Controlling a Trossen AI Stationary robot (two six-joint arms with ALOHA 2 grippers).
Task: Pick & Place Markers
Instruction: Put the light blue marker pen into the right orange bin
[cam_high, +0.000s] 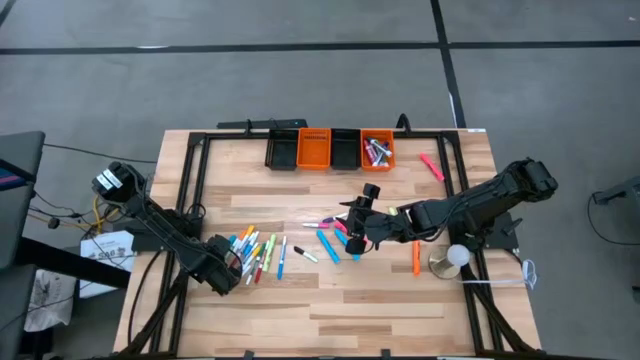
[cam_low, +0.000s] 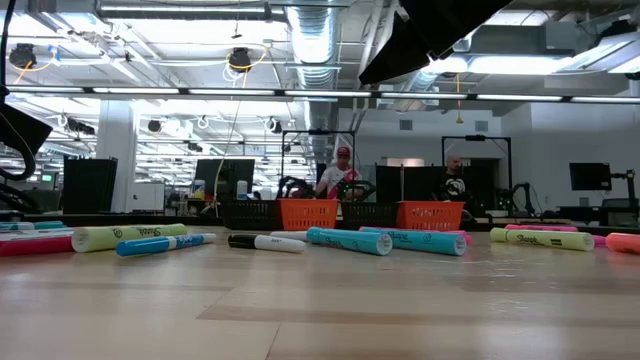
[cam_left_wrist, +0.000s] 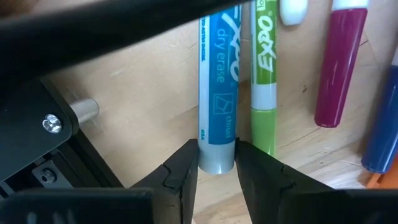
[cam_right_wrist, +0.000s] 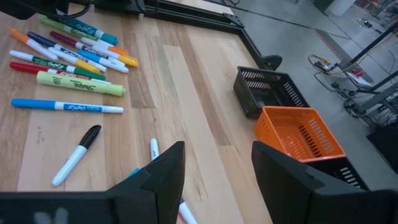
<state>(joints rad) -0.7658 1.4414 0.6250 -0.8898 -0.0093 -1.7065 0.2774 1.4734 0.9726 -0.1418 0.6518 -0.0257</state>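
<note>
A heap of markers (cam_high: 258, 252) in mixed colours lies on the wooden table's left half. My left gripper (cam_high: 230, 262) stands over the heap's left edge, pointing down, shut on a blue Expo marker (cam_left_wrist: 217, 74). That marker lies beside a green one (cam_left_wrist: 264, 81) and a magenta one (cam_left_wrist: 342, 68). More markers (cam_high: 328, 245) lie loose at mid-table. My right gripper (cam_high: 362, 215) hangs above them, open, with nothing between its fingers (cam_right_wrist: 163, 180). My left gripper pinches the blue marker at its flat end (cam_left_wrist: 216, 167) between its two fingertips (cam_left_wrist: 183, 171). The fingers come from above, pointing down, one on each side of the barrel. The marker lies flat on the table, close against the green marker.
Four small bins stand in a row at the far edge: black (cam_high: 282, 150), orange (cam_high: 314, 150), black (cam_high: 345, 150), and an orange one (cam_high: 378, 150) with several markers in it. A pink marker (cam_high: 431, 166) and an orange one (cam_high: 416, 258) lie at the right. A white ball on a round base (cam_high: 456, 257) stands nearby.
</note>
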